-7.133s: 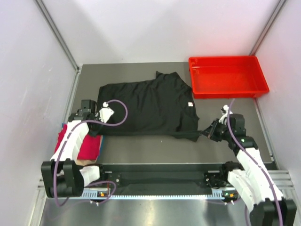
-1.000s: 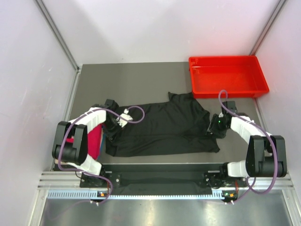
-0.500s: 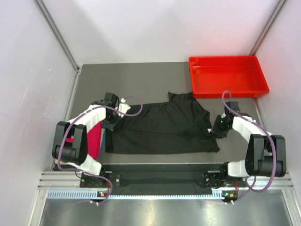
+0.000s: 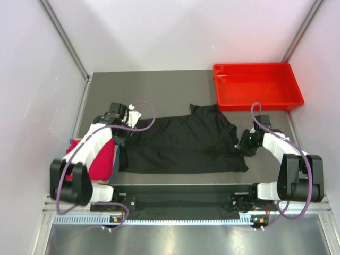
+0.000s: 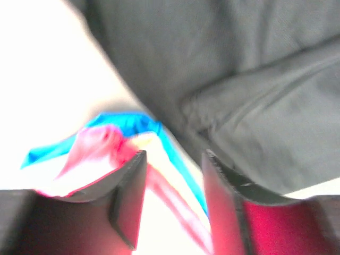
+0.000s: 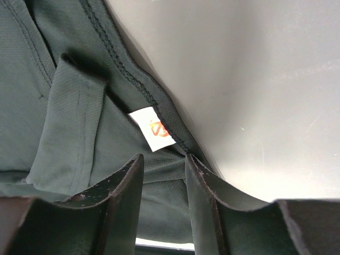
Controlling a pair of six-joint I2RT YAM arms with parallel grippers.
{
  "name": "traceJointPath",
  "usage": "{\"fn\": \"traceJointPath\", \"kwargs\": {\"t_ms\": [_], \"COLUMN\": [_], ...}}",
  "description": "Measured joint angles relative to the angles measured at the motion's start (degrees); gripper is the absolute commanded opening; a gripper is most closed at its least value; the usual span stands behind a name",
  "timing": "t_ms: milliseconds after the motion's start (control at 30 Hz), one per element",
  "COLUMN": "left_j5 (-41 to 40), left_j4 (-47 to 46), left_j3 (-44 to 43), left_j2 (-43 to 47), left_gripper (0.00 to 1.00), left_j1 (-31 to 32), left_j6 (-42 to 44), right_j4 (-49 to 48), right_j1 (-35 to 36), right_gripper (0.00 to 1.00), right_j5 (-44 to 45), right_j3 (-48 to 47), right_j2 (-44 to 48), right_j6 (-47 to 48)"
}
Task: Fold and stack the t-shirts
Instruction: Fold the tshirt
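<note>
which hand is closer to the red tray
Right. The right hand is at the right edge of the black t-shirt, just below the red tray in the top view; the left hand is at its left edge, beside the crimson t-shirt.

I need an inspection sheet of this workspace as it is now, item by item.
Surface: grey table.
Job's things: black t-shirt spread in the middle, partly folded and wrinkled, white label near its right edge; red t-shirt at the left, blue t-shirt edge showing beside it.
Clutter: red tray in the far right corner.
Grippers: left gripper open over the red t-shirt; right gripper open at the black t-shirt's right edge.
Cables: purple cable loops at each wrist.
Surroundings: white walls on three sides.
</note>
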State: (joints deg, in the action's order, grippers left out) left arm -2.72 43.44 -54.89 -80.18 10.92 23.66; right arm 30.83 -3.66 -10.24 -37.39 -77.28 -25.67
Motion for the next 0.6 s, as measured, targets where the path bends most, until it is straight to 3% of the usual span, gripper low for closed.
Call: {"fn": "traceJointPath", "kwargs": {"t_ms": [67, 133, 333, 500, 600], "left_j5": [0.3, 1.3, 1.4, 1.9, 4.1], "left_j4": [2.3, 4.1, 8.4, 8.0, 7.4], "left_j3": [0.4, 2.2, 9.3, 12.1, 12.2], "left_j2": [5.1, 9.2, 7.1, 4.9, 3.9], "left_gripper": [0.3, 0.3, 0.44, 0.51, 0.52], "left_j1": [-0.1, -0.2, 1.5, 11.4, 13.7], "left_j6": [-0.3, 0.1, 0.2, 0.5, 1.6], "right_j4": [-0.3, -1.1, -1.4, -1.6, -1.7], "right_j1": [0.0, 0.0, -0.7, -1.5, -2.1], "right_gripper": [0.45, 0.48, 0.53, 0.54, 0.54], "right_j5": [-0.1, -0.2, 3.9, 4.9, 4.9], "right_j3": [0.3, 0.9, 1.8, 2.1, 2.1], "right_j2": [0.5, 1.4, 4.2, 4.4, 4.4], "right_j6": [-0.1, -0.4, -0.2, -0.1, -0.2]}}
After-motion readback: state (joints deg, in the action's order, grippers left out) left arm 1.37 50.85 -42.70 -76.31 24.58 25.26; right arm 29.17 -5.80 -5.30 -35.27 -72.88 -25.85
